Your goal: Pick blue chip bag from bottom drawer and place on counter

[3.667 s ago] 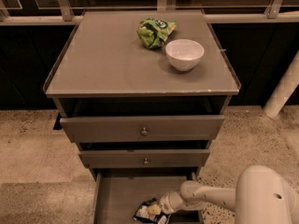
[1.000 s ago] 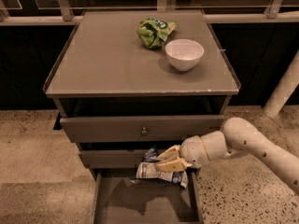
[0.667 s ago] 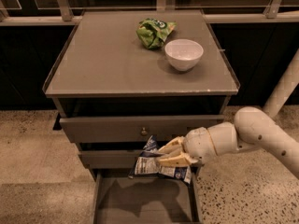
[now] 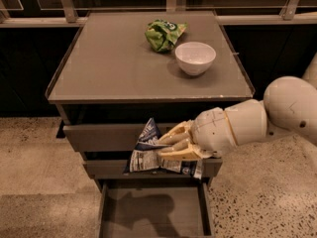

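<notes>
My gripper [image 4: 166,145] is shut on the blue chip bag [image 4: 148,155], a dark blue foil bag with a white label panel. It holds the bag in the air in front of the two upper drawers, below the counter's front edge. The bottom drawer [image 4: 153,217] is pulled open beneath it and its flat grey floor shows only the arm's shadow. The counter [image 4: 114,63] is the grey cabinet top above. My white arm reaches in from the right.
A bright green snack bag [image 4: 163,33] and a white bowl [image 4: 195,57] sit at the back right of the counter. The two shallower drawers [image 4: 99,135] stick out slightly. Speckled floor surrounds the cabinet. A railing runs behind it.
The gripper has lifted the blue chip bag out of the bottom drawer and raised it to the level of the upper drawers. The drawer floor is now bare.
</notes>
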### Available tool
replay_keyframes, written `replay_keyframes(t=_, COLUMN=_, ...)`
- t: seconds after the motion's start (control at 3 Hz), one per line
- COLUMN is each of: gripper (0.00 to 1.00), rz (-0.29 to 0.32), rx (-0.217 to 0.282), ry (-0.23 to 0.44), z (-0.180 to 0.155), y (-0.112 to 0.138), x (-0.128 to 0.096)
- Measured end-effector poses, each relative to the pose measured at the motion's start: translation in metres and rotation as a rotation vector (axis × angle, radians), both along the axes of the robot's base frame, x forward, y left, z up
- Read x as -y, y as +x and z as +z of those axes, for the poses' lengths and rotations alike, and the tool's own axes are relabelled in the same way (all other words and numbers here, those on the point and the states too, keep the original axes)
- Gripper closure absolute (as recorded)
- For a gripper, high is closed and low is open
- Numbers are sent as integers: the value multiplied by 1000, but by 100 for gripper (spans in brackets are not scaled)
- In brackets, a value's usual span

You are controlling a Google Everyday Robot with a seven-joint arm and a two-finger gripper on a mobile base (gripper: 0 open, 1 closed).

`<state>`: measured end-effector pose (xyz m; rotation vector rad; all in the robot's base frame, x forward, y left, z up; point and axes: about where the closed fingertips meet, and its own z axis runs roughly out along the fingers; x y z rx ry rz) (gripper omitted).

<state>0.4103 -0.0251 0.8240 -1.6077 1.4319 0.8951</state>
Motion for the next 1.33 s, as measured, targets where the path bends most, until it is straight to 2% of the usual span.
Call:
replay_keyframes(t=0.67, gripper=100, rz=4, rx=16, ry=8, z=0, y=-6, x=-5)
replay_keyframes(t=1.0, gripper=100, rz=13, rx=86, ry=26, z=14, y=7, x=-3)
replay_keyframes(t=1.33, gripper=100, rz=32, rx=124, ry=17, z=36, y=37, x=4)
